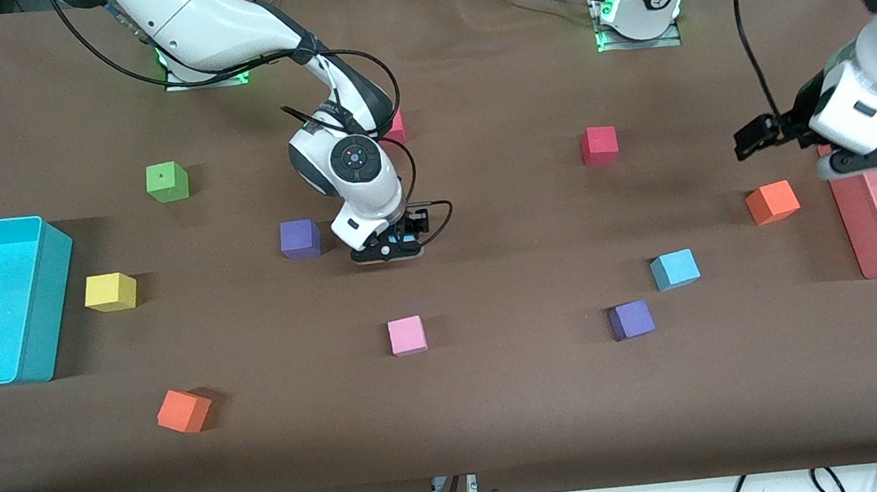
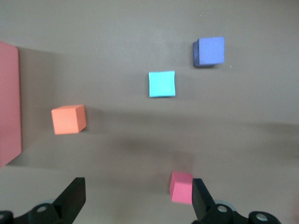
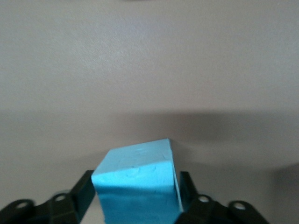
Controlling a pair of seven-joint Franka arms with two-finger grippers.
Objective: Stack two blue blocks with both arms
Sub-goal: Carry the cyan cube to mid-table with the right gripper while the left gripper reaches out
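My right gripper [image 1: 397, 244] is opening around one sky-blue block [image 3: 138, 184] low over the mid-tabletop [image 1: 506, 403]. The other sky-blue block [image 1: 674, 269] lies toward my left arm's end; the left gripper [image 2: 135, 200], spread empty, is moving high above the table.

Lighting's pretty even and bright from overhead, so the brown cloth-covered surface [image 1: 506, 403] shows only short soft shadows beside each cube. Green status lights glow at both arm bases. Wrist views look washed out and greyer, with a broad dim shadow band across each. The light-blue foam cube [image 3: 138, 186] sits so close it's a bit soft, probably out of focus.
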